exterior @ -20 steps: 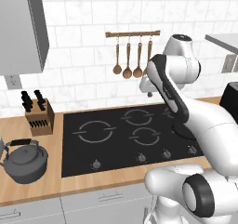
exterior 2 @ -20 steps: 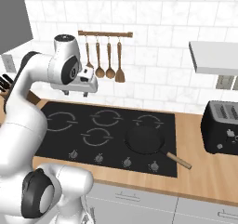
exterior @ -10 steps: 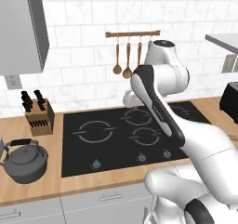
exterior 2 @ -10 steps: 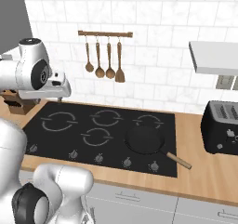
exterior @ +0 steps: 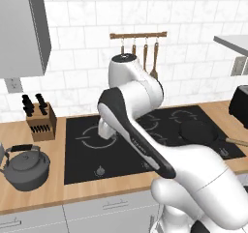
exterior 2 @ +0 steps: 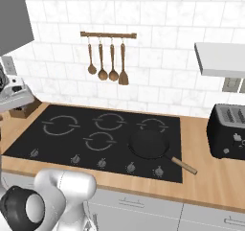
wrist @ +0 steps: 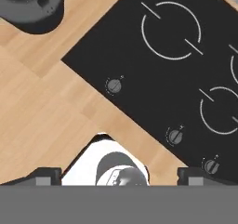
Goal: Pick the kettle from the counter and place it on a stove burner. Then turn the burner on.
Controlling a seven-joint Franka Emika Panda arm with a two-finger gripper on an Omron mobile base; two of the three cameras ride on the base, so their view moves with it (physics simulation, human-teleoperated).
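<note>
Resting kettle (exterior: 25, 167) on counter (exterior: 48, 191) left of cooktop (exterior: 87, 154); hand view adds gripper (wrist: 118, 174) spread wide, empty.

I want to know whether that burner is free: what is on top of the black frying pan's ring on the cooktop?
The frying pan sits on the cooktop, covering the ring beneath it, so that marking cannot be seen. The pan looks empty. The kettle stands on the counter.
</note>
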